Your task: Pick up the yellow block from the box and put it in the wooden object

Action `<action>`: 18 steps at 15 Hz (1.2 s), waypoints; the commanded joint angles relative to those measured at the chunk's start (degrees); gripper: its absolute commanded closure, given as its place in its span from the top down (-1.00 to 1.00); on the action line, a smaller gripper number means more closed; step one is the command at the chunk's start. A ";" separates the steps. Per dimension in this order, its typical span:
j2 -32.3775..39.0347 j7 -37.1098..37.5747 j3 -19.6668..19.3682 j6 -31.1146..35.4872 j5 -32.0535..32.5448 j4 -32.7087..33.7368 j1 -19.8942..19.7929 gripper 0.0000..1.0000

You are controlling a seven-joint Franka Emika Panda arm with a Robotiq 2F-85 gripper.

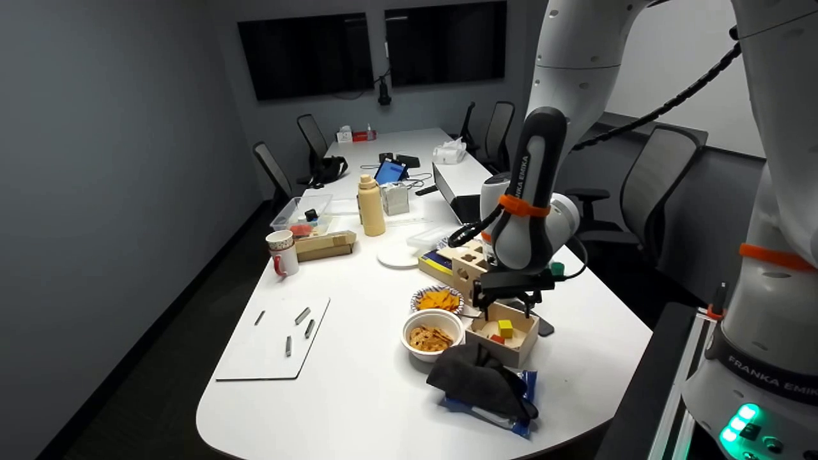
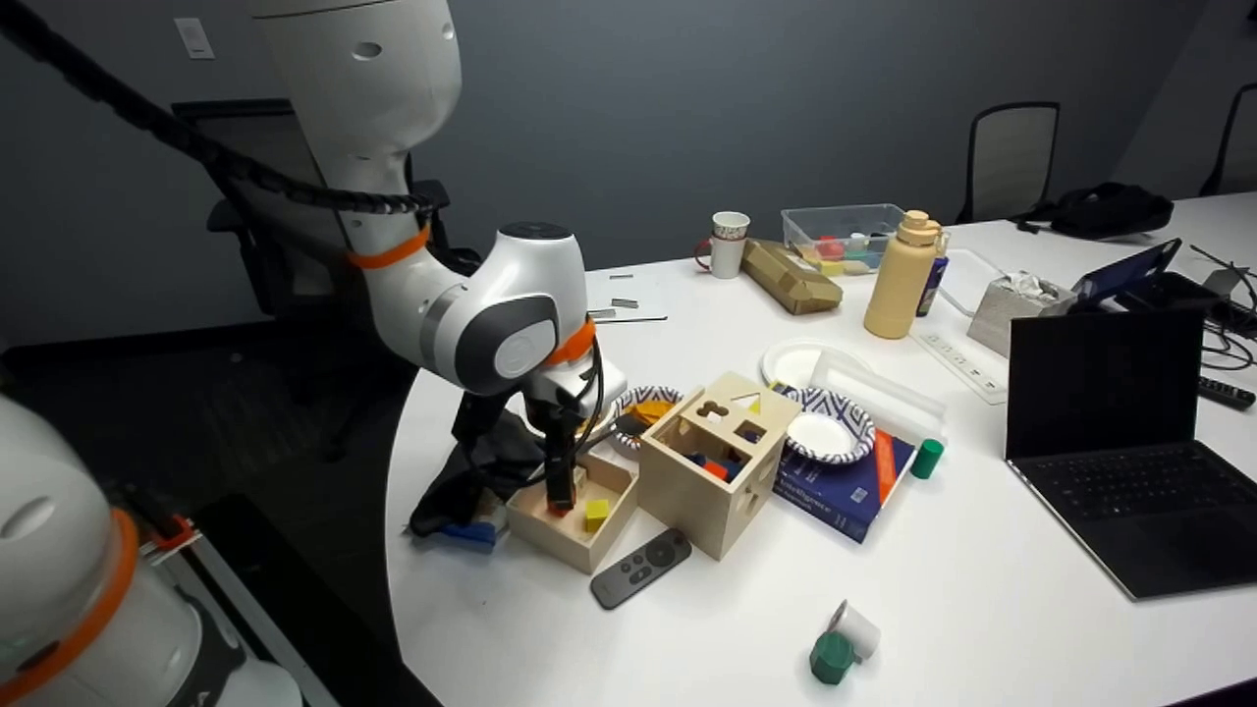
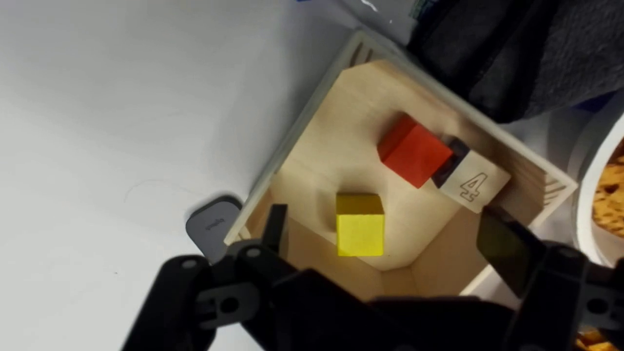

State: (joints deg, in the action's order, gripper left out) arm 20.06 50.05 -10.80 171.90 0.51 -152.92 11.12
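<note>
The yellow block (image 3: 360,235) lies on the floor of the tan low-walled box (image 3: 312,105). In both exterior views the block (image 1: 505,328) (image 2: 596,515) shows inside the box (image 1: 516,356) (image 2: 552,540). A red block (image 3: 417,153) and a white block marked 4 (image 3: 475,181) lie together at another side of the box. My gripper (image 3: 383,213) is open and empty above the box, its fingers on either side of the yellow block and apart from it. The wooden object (image 2: 687,501) is a pale box with shaped openings, close beside the tan box; my arm partly hides it in an exterior view (image 1: 465,271).
A grey remote (image 2: 640,568) lies beside the box. A white bowl (image 1: 433,338) and a patterned bowl of chips (image 1: 438,300) stand close by. A dark cloth (image 1: 479,380) lies against the box on a blue packet. A blue book (image 2: 835,491) is behind the wooden object.
</note>
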 commanded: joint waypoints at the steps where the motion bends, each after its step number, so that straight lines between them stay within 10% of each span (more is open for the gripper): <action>1: 1.81 -2.54 0.78 0.49 -4.20 1.07 -1.32 1.00; 18: 14.13 -10.32 4.97 5.04 -14.11 9.74 -5.44 1.00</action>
State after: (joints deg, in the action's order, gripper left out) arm 31.84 42.06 -6.89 175.53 -11.14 -145.01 6.55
